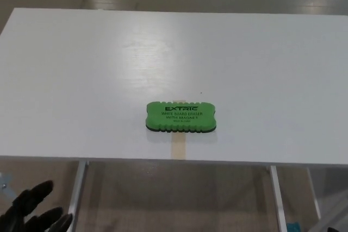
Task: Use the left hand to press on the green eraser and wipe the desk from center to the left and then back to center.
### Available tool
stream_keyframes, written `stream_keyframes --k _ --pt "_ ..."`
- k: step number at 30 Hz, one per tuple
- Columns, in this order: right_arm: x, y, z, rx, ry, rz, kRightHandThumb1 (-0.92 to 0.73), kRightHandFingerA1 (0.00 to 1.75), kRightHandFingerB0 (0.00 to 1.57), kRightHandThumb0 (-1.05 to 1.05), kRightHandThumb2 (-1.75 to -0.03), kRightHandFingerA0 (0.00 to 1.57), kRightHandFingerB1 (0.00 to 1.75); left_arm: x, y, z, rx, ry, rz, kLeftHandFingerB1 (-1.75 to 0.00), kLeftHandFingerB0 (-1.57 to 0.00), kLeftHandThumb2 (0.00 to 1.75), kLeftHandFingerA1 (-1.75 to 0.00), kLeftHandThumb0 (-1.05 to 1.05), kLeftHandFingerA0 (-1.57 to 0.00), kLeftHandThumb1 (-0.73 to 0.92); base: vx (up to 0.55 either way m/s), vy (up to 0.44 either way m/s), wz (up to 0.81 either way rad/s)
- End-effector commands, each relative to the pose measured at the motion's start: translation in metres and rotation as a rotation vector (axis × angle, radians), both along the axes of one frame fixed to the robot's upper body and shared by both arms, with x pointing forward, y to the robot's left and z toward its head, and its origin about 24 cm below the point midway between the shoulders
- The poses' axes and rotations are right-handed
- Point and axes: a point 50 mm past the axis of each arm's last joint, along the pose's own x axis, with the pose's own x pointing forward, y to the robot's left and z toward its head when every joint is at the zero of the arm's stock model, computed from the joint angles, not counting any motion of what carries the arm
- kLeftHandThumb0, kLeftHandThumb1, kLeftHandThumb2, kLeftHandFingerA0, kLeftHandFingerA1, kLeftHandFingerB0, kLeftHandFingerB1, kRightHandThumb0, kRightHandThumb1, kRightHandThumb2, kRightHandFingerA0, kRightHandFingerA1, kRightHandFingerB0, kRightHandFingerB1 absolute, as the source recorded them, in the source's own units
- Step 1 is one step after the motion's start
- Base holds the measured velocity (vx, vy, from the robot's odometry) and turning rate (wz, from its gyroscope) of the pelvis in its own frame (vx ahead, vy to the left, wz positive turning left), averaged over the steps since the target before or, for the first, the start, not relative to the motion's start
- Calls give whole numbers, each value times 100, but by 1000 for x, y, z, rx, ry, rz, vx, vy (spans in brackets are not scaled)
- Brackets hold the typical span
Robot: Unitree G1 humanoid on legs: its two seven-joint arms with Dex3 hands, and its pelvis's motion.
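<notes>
The green eraser (181,117) is shown flat at the centre front of the white counter (81,80), untouched. The left robot hand (32,210), fingers spread and empty, is seen below the counter's near edge. Approach phase: lifting over and pressing down is required next.

Bright, even overhead light here. A soft pale sheen sits on the white rectangular desk top (81,80) left of centre, no harsh glare. The flat green foam eraser (181,117) casts a thin dark shadow along its near edge. Its bigger lettering reads sharp; the smallest print is mushy.
</notes>
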Motion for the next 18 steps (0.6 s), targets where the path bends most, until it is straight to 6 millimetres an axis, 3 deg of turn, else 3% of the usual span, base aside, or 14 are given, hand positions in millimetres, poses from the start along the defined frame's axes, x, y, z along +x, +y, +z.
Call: stream_keyframes --k 1,11,12,18 --pt "-2 2 1 2 -28 -20 -75 43 34 -34 -62 44 34 -9 -41 40 -346 64 -844 -53 -40 66 -61 -30 -52 46 0 0 0" --pt "2 1 2 4 -32 -27 -75 43 34 -34 -62 43 34 -12 -61 61 -362 67 -1002 -57 -40 69 -63 -32 -54 48 0 0 0" --pt "2 1 2 3 -34 -25 -75 43 34 -34 -62 44 34 -12 -62 63 -365 63 -1011 -53 -42 56 -60 -25 -59 57 0 0 0" --pt "2 0 3 -2 -38 -18 -75 43 34 -34 -62 44 34 -15 -65 69 -364 58 -1045 -54 -42 56 -62 -26 -62 58 0 0 0"
